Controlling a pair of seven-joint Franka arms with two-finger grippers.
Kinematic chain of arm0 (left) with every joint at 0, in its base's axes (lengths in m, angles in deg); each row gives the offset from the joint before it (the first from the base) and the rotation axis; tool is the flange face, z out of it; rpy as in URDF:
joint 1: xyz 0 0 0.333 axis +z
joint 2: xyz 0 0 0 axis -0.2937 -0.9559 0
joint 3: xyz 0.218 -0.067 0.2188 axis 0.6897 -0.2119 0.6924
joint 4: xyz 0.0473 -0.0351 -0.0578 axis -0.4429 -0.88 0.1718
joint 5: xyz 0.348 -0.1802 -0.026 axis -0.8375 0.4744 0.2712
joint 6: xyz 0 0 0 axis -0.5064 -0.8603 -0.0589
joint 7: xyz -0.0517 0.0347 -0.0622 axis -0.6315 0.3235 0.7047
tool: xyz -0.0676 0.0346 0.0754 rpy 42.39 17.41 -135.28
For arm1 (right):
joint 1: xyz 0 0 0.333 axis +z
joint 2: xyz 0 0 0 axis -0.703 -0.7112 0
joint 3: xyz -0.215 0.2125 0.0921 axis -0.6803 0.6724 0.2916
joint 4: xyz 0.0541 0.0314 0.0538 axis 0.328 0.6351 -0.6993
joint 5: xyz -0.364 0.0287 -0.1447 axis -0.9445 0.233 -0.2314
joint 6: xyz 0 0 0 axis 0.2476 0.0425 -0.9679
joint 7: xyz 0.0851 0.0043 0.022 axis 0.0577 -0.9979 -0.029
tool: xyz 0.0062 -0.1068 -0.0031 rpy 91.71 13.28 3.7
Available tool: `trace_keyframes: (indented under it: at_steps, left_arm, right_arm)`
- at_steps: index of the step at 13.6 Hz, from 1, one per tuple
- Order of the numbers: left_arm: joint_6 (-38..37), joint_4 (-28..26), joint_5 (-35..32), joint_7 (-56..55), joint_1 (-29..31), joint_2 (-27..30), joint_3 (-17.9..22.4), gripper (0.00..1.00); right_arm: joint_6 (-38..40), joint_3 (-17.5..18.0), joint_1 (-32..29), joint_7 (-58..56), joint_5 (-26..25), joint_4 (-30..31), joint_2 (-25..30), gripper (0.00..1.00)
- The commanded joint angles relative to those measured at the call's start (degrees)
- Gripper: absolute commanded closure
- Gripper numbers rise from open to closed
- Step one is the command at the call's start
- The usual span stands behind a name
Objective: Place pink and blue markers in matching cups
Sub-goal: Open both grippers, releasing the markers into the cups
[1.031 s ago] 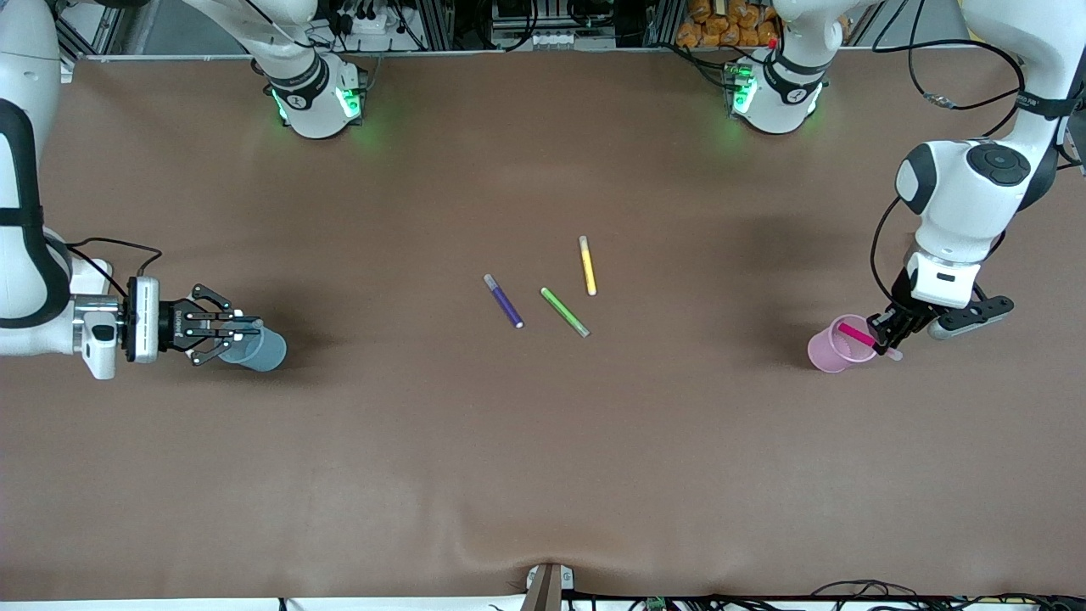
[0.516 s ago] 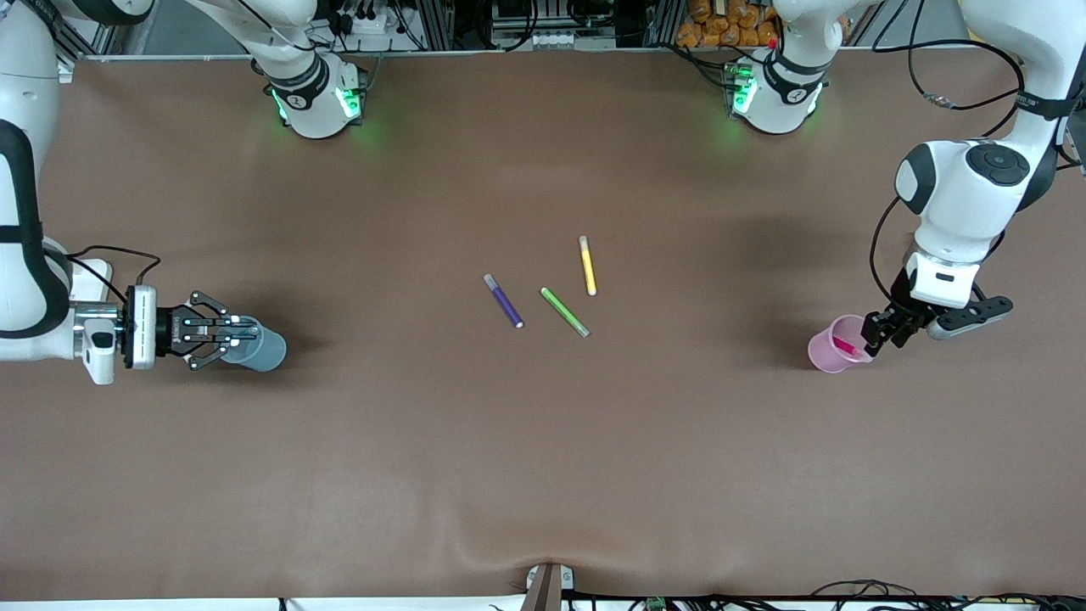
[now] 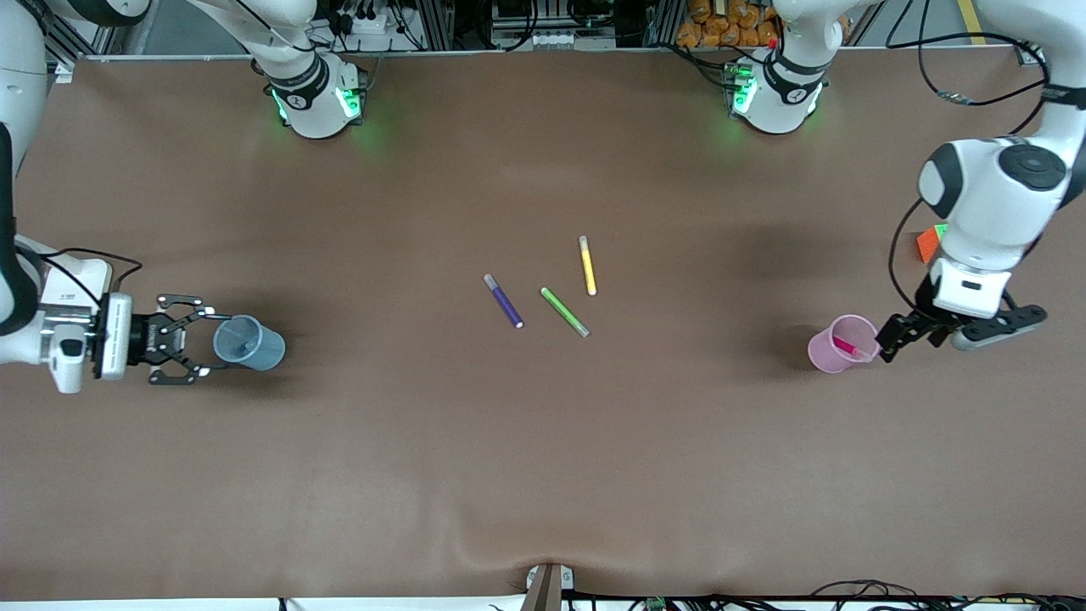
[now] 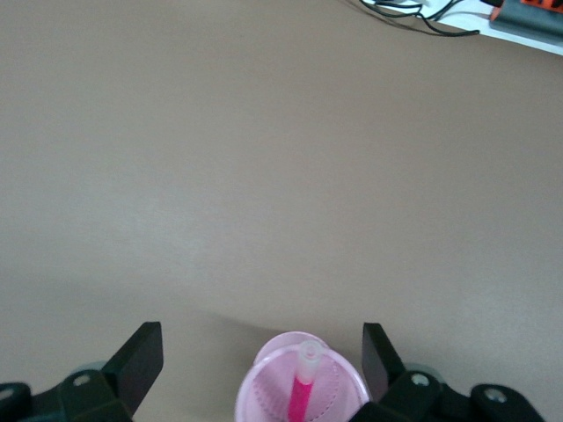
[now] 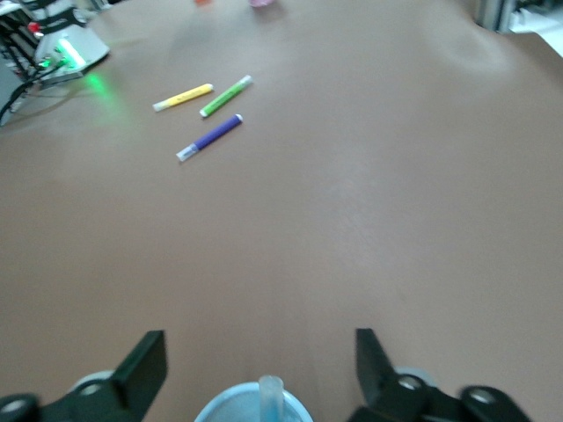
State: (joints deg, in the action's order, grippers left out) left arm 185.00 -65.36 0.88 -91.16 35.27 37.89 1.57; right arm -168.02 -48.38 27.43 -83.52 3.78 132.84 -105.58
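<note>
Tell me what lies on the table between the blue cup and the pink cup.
In the front view, three markers lie between the blue cup and the pink cup: purple marker, green marker, yellow marker. The rest is bare table.

**A robotics lab bench**

Two white arm bases (image 3: 318, 98) glow green along the top edge of a brown-covered table (image 3: 543, 458). Above them, at the frame's upper middle, run aluminium framing, cables (image 3: 373, 21) and electronics.

- Wearing glossy white shells with dark joint bands
- Trailing thin black cables along both arms
- Glowing green at both bases
- Ending in black skeletal two-finger grippers
</note>
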Motion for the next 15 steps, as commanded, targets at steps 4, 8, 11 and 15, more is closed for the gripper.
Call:
trace_keyframes:
  at_steps: [4, 8, 11, 15]
  left_arm:
    - [-20.0, 8.6, -1.0, 0.9, 0.1, 4.2, -3.3, 0.00]
    - [-32.0, 15.1, -0.7, 1.0, 0.2, 4.7, -6.6, 0.00]
    - [-39.3, 19.3, -0.6, 1.1, 0.1, 5.0, -8.2, 0.00]
    - [-50.4, 26.0, 4.6, 3.1, 0.1, 5.0, -8.7, 0.00]
  right_arm:
    - [0.0, 0.8, 0.4, 23.6, -10.5, -3.2, 6.4, 0.00]
    - [-1.5, 0.9, 3.1, 43.2, -18.2, -3.5, 10.4, 0.00]
    - [-1.6, 0.9, 6.3, 55.9, -21.6, -3.0, 13.8, 0.00]
    - [-0.4, 1.1, 9.1, 75.6, -27.8, -2.3, 20.2, 0.00]
